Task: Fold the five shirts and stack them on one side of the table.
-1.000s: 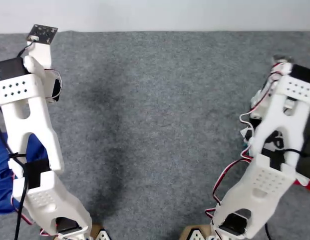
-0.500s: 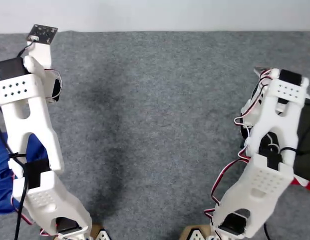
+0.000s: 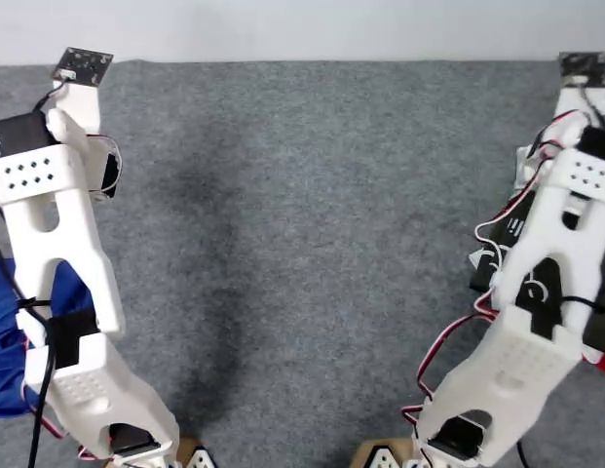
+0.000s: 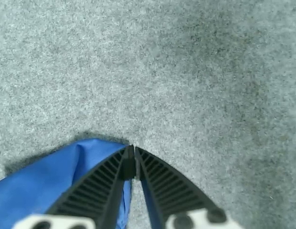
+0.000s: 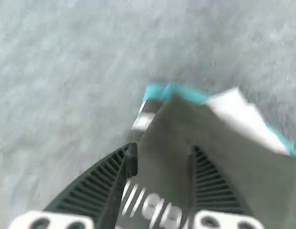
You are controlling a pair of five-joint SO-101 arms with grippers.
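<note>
So the grey carpeted counter (image 3: 312,195) is mostly bare down the middle, with one arm parked on each side. The blue shirt (image 4: 38,191) is bunched at the left edge under the left arm (image 3: 58,224). The left gripper (image 4: 134,162) has its fingers (image 4: 162,183) closed tight, and it looks like they're holding nothing, just hovering above that shirt.

Over on the right edge, the right gripper (image 5: 162,160) sits over a dark grey shirt (image 5: 186,124) that lies on a teal one (image 5: 157,90), with a white label (image 5: 238,112) sticking out. Its fingers are partway apart and straddling the grey cloth. My guess is it's lining up a grab, but I can't tell if it's clamped.
</note>
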